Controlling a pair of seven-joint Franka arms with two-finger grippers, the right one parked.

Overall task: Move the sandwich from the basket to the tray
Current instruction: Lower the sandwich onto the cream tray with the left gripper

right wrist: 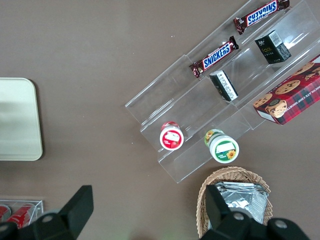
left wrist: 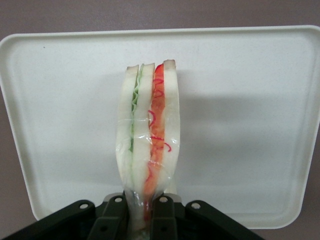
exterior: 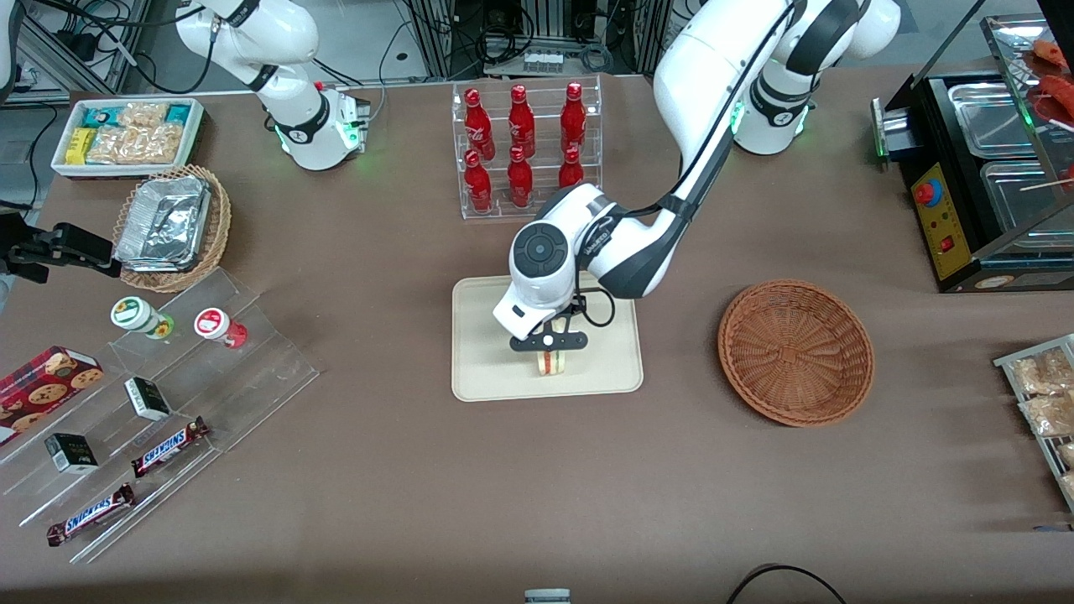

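The sandwich (exterior: pixel 551 362), a wrapped wedge of pale bread with green and red filling, hangs over the cream-beige tray (exterior: pixel 482 369) near the tray's edge closest to the front camera. My left gripper (exterior: pixel 550 352) is shut on it from above. In the left wrist view the sandwich (left wrist: pixel 149 135) is pinched between the black fingers (left wrist: pixel 113 220), with the tray (left wrist: pixel 250 125) under it. I cannot tell whether the sandwich touches the tray floor. The reddish-brown basket (exterior: pixel 795 351) lies beside the tray, toward the working arm's end of the table, with nothing in it.
A clear rack of red bottles (exterior: pixel 524 147) stands farther from the front camera than the tray. A clear stepped shelf (exterior: pixel 168 394) with snack bars, boxes and cups lies toward the parked arm's end, near a lighter wicker basket with foil trays (exterior: pixel 168 225). A black food warmer (exterior: pixel 982 176) stands at the working arm's end.
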